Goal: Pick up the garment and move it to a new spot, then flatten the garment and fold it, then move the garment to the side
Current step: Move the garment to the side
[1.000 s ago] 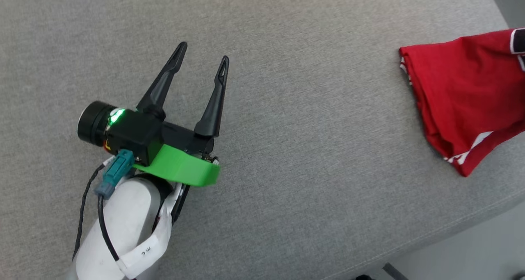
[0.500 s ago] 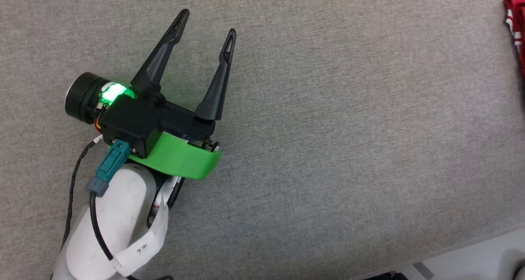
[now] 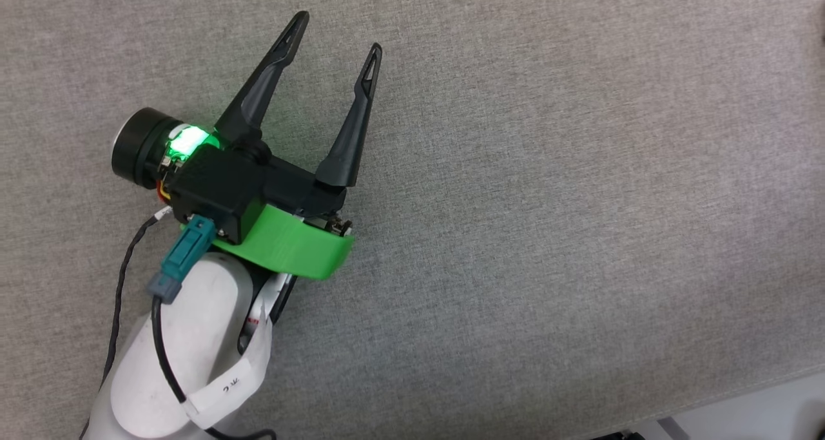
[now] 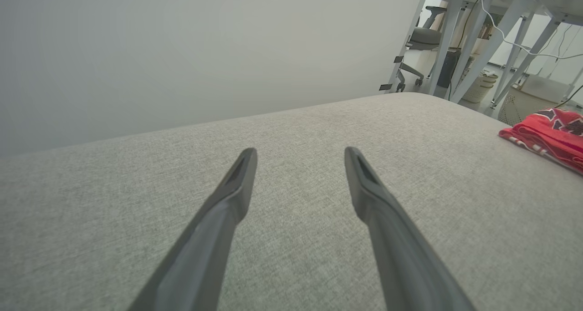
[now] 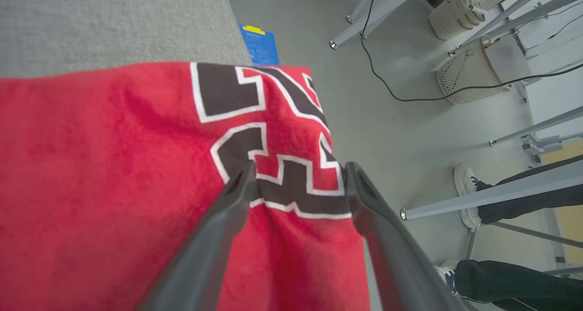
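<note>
Folded red jersey T-shirt with black white-outlined numerals lies at the edge of the grey fabric counter, apparently set aside as tasked; right pincer stands apart just above it, left pincer, also apart and empty, hovers mid-counter, well clear.

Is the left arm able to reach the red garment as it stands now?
Probably yes, with a long sideways move: bare grey surface lies between the left gripper and the garment, nothing blocks it, and its jaws are open.
</note>
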Robot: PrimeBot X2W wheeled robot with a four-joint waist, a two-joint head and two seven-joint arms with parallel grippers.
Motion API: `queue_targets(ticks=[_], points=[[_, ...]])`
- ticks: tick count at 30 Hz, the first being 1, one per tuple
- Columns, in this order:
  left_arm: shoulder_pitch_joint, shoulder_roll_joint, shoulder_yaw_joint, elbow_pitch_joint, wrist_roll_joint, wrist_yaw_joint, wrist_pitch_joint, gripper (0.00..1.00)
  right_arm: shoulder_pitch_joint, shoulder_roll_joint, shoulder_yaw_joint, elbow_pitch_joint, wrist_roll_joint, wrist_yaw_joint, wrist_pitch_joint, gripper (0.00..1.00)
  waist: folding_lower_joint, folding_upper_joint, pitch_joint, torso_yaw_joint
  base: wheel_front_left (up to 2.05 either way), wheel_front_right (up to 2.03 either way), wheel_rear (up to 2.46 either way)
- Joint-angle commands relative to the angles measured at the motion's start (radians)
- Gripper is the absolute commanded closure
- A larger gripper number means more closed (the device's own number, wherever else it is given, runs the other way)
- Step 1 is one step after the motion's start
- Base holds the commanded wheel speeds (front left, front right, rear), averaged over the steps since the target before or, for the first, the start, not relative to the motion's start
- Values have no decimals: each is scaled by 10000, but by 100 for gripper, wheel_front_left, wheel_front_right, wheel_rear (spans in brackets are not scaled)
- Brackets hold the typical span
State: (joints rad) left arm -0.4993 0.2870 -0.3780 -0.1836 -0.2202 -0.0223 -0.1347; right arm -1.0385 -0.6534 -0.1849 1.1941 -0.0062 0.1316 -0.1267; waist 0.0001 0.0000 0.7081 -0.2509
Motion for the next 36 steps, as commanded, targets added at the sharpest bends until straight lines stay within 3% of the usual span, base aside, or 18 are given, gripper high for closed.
queue_targets(ticks=[1, 5, 6, 10, 14, 26, 36], points=[[-75, 13, -5, 105, -14, -19, -88, 0, -190, -34, -271, 69, -399, -9, -118, 0, -1, 0, -248, 17, 0, 0, 0], [60, -147, -98, 425, -160, -3, -285, 0, -32, -30, -1166, -95, -1448, -9, -524, 0, -1, 0, -778, 176, 0, 0, 0], [259, -276, -130, 723, -287, 54, -467, 0, 261, 220, -1722, -300, -1975, -9, -850, 0, -1, 0, -1283, 307, 0, 0, 0], [680, -458, -105, 1195, -506, 184, -720, 0, 854, 768, -2121, -515, -2211, -9, -1198, 0, -1, 0, -2085, 544, 0, 0, 0], [1276, -564, 5, 1649, -742, 347, -917, 0, 1791, 1337, -2218, -951, -1987, -9, -1334, 0, -1, 0, -2913, 752, 0, 0, 0], [2899, -908, 403, 2516, -1391, 741, -1194, 0, 5692, 3339, -1759, -4896, -66, -9, -1349, 0, -1, 0, -4709, 1475, 0, 0, 0], [3645, -1069, 783, 3202, -1622, 832, -1259, 0, 8269, 5331, -1275, -8115, 15, -9, -945, 0, -1, 0, -5716, 2052, 0, 0, 0]])
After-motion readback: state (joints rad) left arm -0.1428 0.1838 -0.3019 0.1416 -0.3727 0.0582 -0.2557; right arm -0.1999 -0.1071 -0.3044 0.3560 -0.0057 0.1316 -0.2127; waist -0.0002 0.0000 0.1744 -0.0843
